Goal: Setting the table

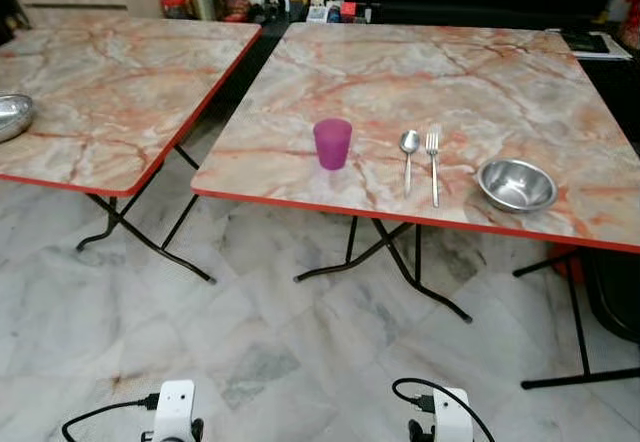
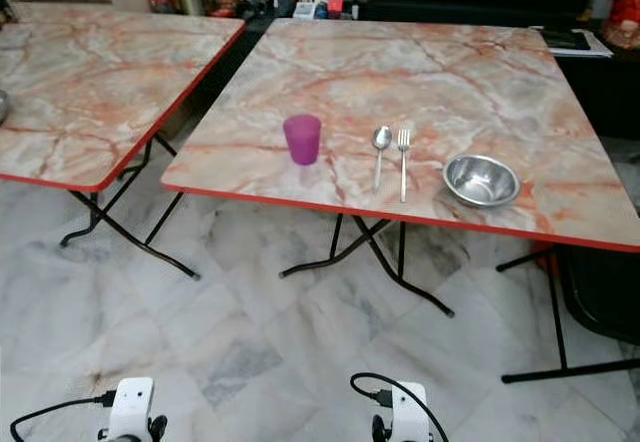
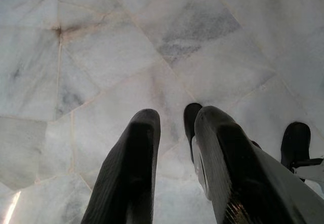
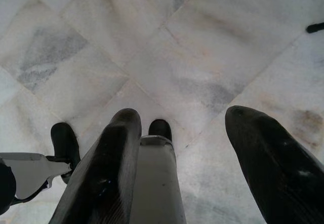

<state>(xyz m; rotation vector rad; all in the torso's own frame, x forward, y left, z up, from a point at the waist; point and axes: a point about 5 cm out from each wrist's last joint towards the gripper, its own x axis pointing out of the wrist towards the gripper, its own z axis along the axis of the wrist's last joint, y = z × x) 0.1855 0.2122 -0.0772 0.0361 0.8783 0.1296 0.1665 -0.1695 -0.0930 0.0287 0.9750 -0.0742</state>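
The place setting is sitting along the near edge of the right-hand table (image 1: 480, 72): a purple cup (image 1: 332, 143), then a spoon (image 1: 408, 155) and fork (image 1: 433, 162) lying parallel and just apart, then a steel bowl (image 1: 516, 184), upright and empty. The row reads as deliberate, each piece within a diner's reach. The left gripper (image 3: 172, 133) and right gripper (image 4: 185, 133) are hanging over the marble floor (image 1: 300, 342), fingers parted, holding nothing. A second bowl (image 1: 12, 114) is resting on the left table (image 1: 110, 82).
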